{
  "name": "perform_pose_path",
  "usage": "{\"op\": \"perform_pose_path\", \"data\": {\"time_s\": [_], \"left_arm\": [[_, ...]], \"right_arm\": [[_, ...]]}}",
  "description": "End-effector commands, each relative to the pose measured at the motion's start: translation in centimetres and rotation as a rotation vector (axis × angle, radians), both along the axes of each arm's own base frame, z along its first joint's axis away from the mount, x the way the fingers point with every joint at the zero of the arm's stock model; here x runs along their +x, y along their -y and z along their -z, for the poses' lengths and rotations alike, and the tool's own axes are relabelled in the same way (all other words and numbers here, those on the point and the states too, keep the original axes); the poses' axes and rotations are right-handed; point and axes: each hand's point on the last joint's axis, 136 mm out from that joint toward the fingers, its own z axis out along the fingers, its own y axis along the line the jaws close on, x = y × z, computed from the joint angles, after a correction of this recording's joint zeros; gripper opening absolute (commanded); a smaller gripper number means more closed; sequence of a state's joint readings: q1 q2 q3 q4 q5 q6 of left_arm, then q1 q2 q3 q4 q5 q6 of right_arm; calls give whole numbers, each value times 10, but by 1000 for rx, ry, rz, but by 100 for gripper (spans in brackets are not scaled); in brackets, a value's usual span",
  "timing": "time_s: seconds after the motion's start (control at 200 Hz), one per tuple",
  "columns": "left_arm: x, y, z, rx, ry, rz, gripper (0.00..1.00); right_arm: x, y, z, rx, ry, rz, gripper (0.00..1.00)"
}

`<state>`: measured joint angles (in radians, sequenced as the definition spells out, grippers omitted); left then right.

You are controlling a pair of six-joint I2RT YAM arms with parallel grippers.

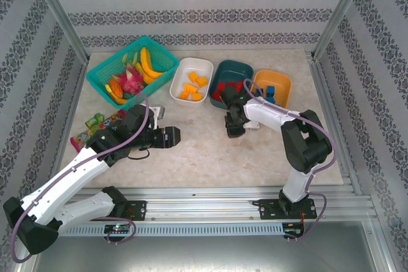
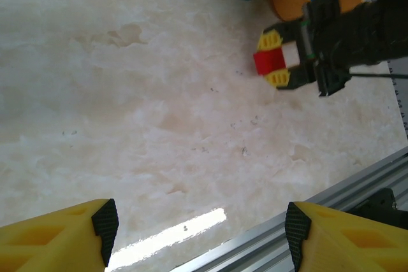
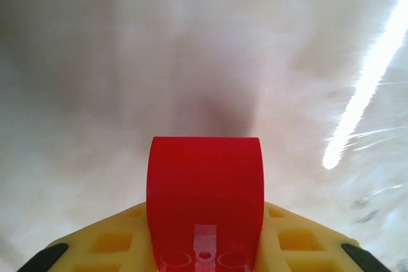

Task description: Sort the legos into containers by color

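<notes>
I reckon I'm nearly done: the white tub (image 1: 180, 71) holds orange bricks (image 1: 191, 87), the teal tub (image 1: 233, 66) red bricks (image 1: 220, 92), the orange tub (image 1: 282, 79) blue bricks (image 1: 270, 91). My right gripper (image 1: 233, 123) pinches a red brick (image 3: 204, 189) low at the worktop (image 1: 210, 157), just near of the teal tub; it looks like the last one. My left gripper (image 2: 201, 227) hangs wide and empty.

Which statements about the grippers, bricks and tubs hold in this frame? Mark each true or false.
1. The right gripper clamps a red brick. True.
2. The left gripper grips a brick. False: its jaws stand open with nothing between them.
3. The white tub is empty. False: it holds yellow-orange bricks.
4. The orange tub holds blue bricks. True.
</notes>
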<state>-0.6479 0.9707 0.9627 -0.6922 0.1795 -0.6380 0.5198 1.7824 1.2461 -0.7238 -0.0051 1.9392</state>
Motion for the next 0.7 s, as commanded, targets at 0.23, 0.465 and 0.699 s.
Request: {"op": "perform_pose_path", "data": {"time_s": [0.23,0.465,0.699], "left_arm": [[77,40,-62,-173,85,-48,76],[146,52,-72,-211,102,-74,78],[205,57,-67,-227,113,-116,85]], "right_arm": [[86,18,-88,-179,343,-376,20],[162,23,-90,-264,407,-616,19],[229,30,-75,-242,450,-711,18]]}}
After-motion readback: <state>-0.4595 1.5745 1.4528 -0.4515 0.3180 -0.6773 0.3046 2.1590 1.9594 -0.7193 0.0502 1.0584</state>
